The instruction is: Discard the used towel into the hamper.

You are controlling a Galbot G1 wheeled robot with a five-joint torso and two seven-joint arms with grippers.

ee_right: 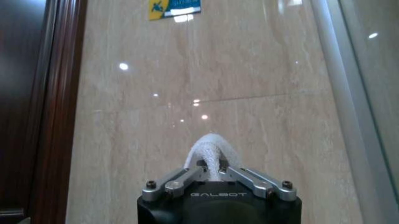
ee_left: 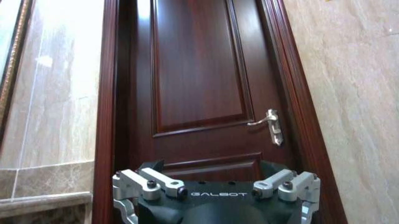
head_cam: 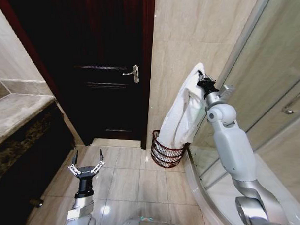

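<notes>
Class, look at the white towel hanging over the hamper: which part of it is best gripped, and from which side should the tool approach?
Grip the towel at its bunched top fold, from the shower side, as the right tool does now. Held there, the cloth hangs straight down with its lower end inside the hamper by the wall. The left tool waits open, well above the floor.

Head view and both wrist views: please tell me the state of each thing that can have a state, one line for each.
towel: held up by the right gripper, hanging, its lower end inside the hamper.
hamper: upright on the floor by the wall.
right gripper: fingers shut on the towel, raised above the hamper.
left gripper: fingers open, holding nothing, well above the floor.
door: closed.
</notes>
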